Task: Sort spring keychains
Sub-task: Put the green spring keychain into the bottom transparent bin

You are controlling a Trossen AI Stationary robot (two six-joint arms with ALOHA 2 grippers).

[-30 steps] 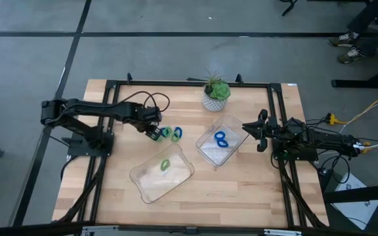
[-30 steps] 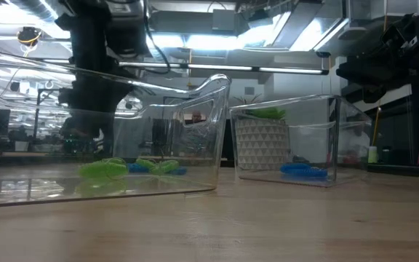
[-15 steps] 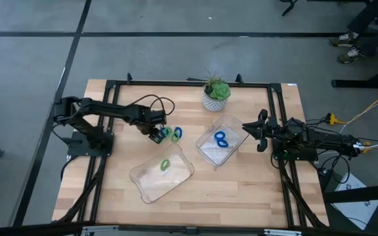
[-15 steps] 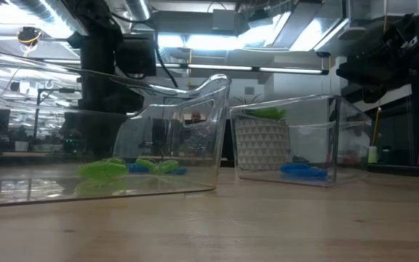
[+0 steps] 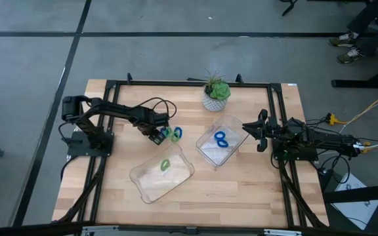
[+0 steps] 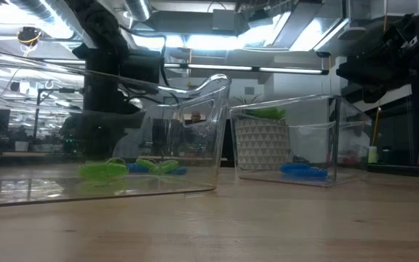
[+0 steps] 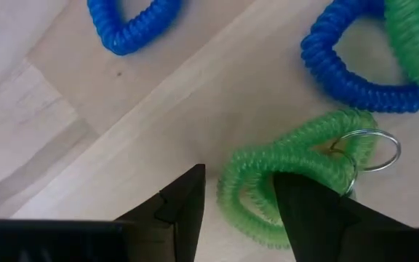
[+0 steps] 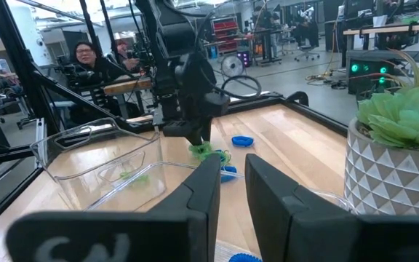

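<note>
Green spring keychain (image 7: pixel 297 171) lies between left pincer's (image 7: pixel 238 198) fingers.

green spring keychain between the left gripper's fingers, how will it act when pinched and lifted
The green spring keychain is a soft-looking coil, so it will probably squash and stretch. Its metal ring may dangle. It looks light; the open left gripper straddles one side.
</note>
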